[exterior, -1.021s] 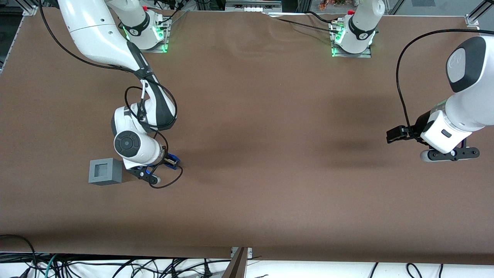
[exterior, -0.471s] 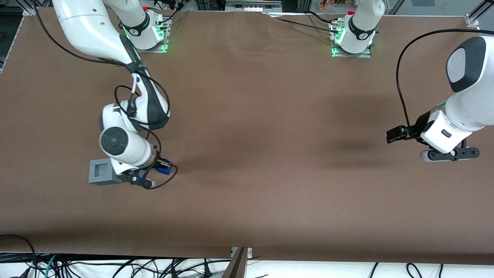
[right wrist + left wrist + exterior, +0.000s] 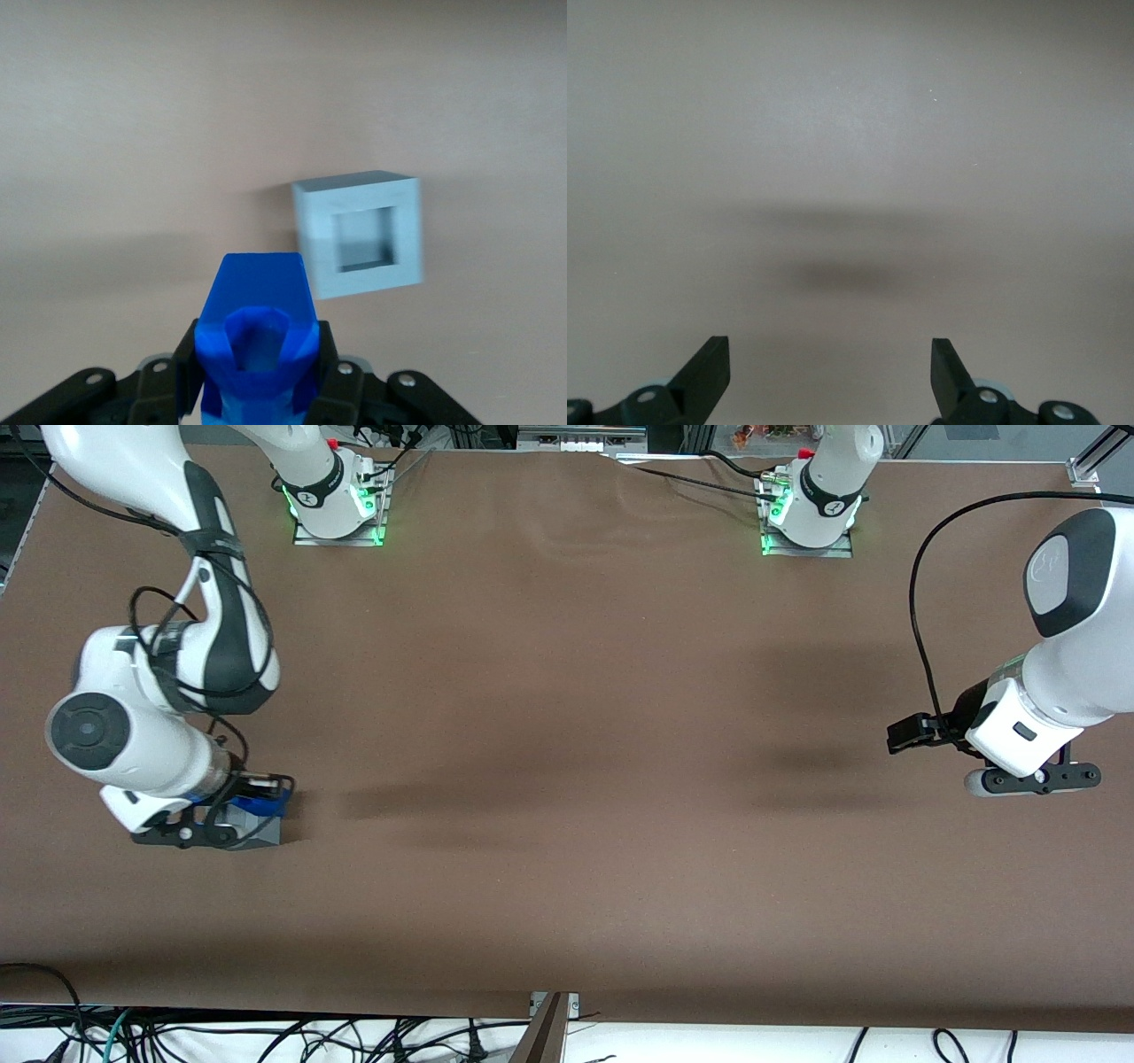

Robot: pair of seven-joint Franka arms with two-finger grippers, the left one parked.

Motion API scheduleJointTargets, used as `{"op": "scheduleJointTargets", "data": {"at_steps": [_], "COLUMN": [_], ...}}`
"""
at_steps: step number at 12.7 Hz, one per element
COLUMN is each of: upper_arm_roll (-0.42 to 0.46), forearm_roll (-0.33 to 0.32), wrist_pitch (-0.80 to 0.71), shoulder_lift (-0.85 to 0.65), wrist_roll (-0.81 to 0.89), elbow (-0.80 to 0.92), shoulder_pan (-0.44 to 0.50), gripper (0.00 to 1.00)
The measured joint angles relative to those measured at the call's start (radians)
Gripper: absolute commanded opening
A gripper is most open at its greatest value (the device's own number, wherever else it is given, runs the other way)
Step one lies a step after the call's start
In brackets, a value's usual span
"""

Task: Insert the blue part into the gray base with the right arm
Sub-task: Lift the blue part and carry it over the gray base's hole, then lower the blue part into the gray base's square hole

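At the lower left of the front view, the right arm's end effector [image 3: 237, 804] hangs just above the gray base [image 3: 262, 831], clenched on the blue part [image 3: 261, 803]. The base stands near the counter's [image 3: 567, 735] working-arm end, its square recess facing up, with open brown counter stretching wide toward the parked arm's end.

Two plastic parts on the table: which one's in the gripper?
The blue part, clamped in the gripper above the table. The gray base sits free on the table, recess empty.

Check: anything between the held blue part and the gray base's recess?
Nothing. In the right wrist view the gripper holds the blue part above the table, with only bare tabletop showing before the gray base.
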Motion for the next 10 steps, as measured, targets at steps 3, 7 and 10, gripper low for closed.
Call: {"op": "scheduleJointTargets", "data": {"at_steps": [3,7,10], "upper_arm_roll": [-0.022,-0.022,-0.019], "forearm_roll": [0.001,0.027,0.038], "wrist_pitch": [-0.001,0.018,0.059], "shoulder_lift": [0.006,0.035,0.062], "wrist_roll": [-0.131,-0.209,-0.213], "elbow": [-0.016,-0.026,-0.026], "shoulder_pan": [-0.052,-0.111,-0.112], "gripper": [0.24,0.24,0.24]}}
